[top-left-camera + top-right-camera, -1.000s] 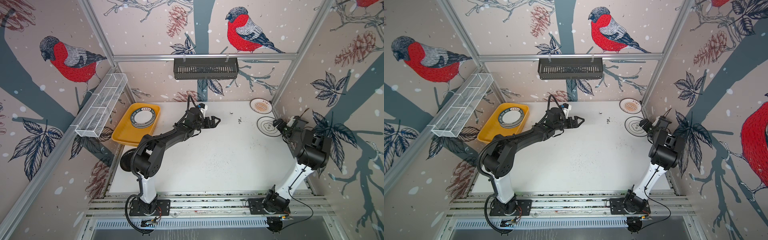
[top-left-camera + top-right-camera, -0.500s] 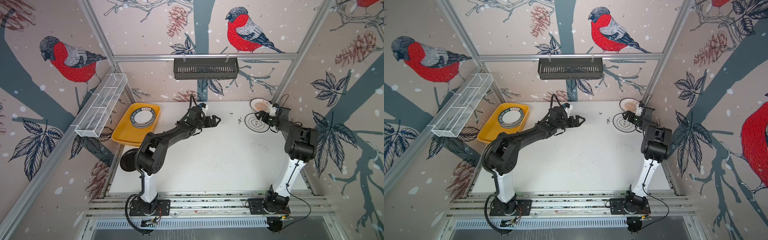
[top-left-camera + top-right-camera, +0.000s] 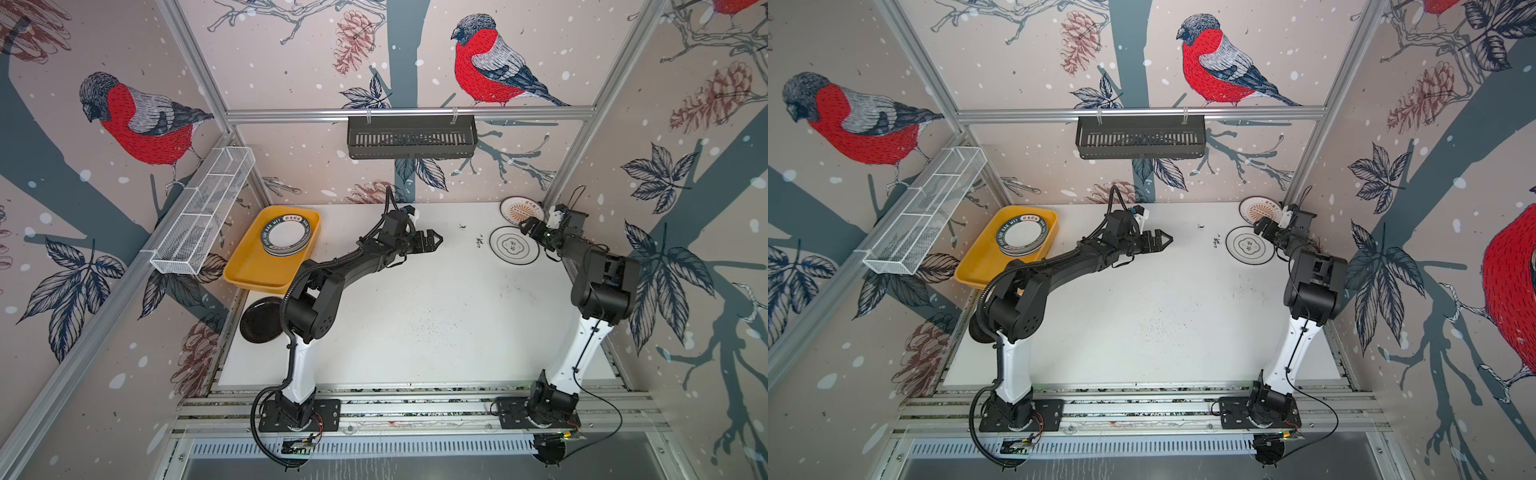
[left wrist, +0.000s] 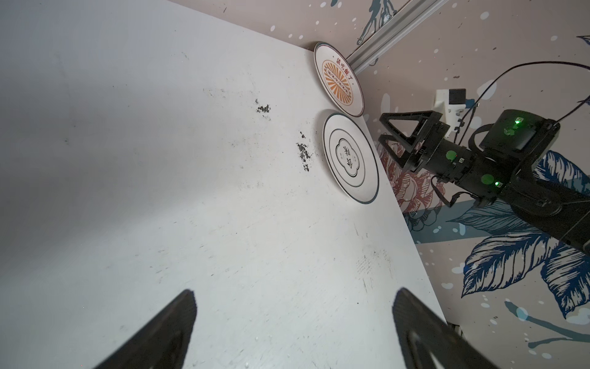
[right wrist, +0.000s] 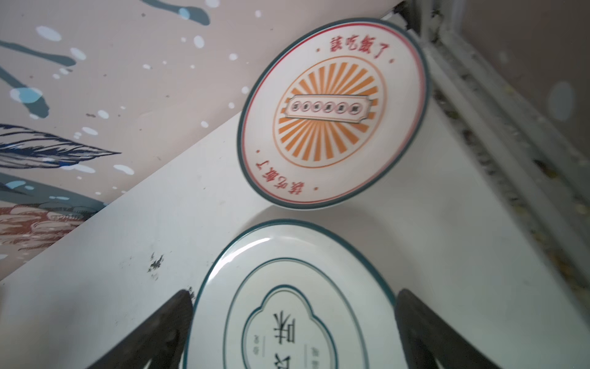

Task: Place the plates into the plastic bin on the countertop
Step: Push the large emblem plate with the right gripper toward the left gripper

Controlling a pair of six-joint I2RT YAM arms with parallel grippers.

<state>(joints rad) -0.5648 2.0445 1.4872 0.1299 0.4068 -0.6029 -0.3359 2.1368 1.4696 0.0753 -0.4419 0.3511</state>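
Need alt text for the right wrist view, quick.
The right tool, open, hangs over a white emblem plate on the white countertop. Just beyond lies a sunburst plate near the corner.

The emblem plate [image 5: 287, 255] looks glazed and glossy (a bright streak of glare follows its rim), like the sunburst plate [image 5: 332, 111]. The plastic bin [image 3: 257, 270] is smooth, softly shiny. The countertop [image 3: 415, 311] is matt, scuffed, speckled. The rails [image 3: 407, 113] look like brushed metal, and the basket [image 3: 203, 212] is white wire mesh.
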